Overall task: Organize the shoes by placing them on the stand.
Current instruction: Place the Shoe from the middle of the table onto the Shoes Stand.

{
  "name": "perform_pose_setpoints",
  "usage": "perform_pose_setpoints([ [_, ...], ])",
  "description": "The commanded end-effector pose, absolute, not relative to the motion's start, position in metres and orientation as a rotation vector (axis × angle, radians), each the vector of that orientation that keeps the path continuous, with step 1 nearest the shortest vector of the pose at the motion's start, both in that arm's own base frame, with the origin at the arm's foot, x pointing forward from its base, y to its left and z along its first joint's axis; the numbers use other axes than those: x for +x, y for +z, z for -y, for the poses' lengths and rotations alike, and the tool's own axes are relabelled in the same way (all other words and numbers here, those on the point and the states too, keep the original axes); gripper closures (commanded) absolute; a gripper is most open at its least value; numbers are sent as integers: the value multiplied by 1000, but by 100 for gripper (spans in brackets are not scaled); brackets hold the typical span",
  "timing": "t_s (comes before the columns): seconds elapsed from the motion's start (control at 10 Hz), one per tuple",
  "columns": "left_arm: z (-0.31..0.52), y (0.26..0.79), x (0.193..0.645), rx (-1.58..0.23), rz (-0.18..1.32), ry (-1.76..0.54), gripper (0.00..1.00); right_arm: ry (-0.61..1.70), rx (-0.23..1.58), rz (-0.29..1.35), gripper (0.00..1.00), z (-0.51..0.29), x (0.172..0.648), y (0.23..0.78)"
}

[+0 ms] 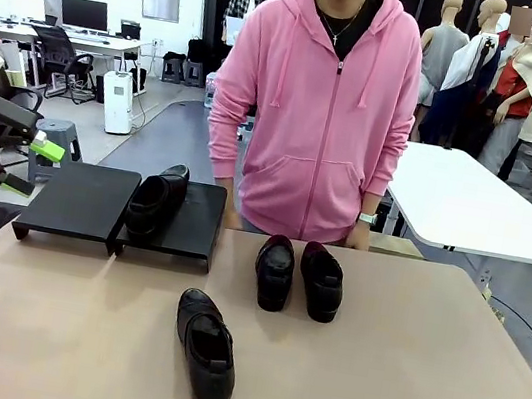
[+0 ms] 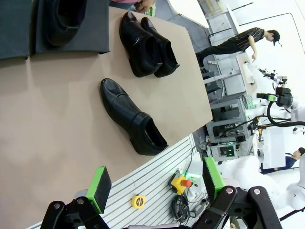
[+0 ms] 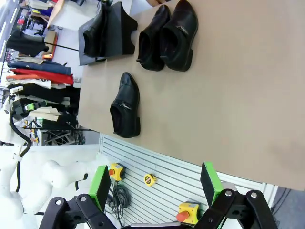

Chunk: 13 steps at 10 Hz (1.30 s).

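At the near side of the table (image 1: 419, 386) lay 1 glossy loafer (image 1: 206, 350), probably light, slick, best pinched across its collar; left gripper (image 2: 155, 183) and right gripper (image 3: 155, 183) gaped empty.

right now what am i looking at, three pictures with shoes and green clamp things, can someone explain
This is a two-armed robot at a table, facing a person. The front picture looks across the table from between the arms. The other two come from a camera on each wrist; the green pads at the bottom are that arm's jaws, open and empty. On the table: a black stand with one shoe on it, a pair of shoes beside each other near the person, and a single shoe nearer the robot.
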State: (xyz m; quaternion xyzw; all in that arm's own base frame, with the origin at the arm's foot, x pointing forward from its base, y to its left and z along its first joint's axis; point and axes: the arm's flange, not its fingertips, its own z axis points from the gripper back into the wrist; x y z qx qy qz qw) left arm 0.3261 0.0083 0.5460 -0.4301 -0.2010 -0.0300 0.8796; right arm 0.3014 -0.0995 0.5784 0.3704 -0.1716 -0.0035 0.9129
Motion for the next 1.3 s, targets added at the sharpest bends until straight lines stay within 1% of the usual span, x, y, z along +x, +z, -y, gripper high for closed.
perform_pose_setpoints([
  [0.0,44,549,326,-925,395,-21,0,-8,777,357,0,100,300,577],
  [0.1,95,539,327,-767,333,19,0,-8,777,357,0,100,300,577],
  [0.3,181,514,334,-555,243,102,0,-8,777,357,0,100,300,577],
  [0.4,213,504,335,-427,216,145,0,-8,777,357,0,100,300,577],
  [0.6,270,488,333,-250,123,154,0,-8,777,357,0,100,300,577],
  [0.7,284,487,332,-141,122,204,0,-8,777,357,0,100,300,577],
  [0.8,290,502,329,-181,171,139,0,-8,777,357,0,100,300,577],
  [0.9,278,465,318,-223,195,179,0,-8,777,357,0,100,300,577],
  [1.0,278,465,318,-223,195,179,0,-8,777,357,0,100,300,577],
  [1.1,288,476,325,-173,178,174,0,-8,777,357,0,100,300,577],
  [1.2,289,458,329,-101,174,312,0,-8,777,357,0,100,300,577],
])
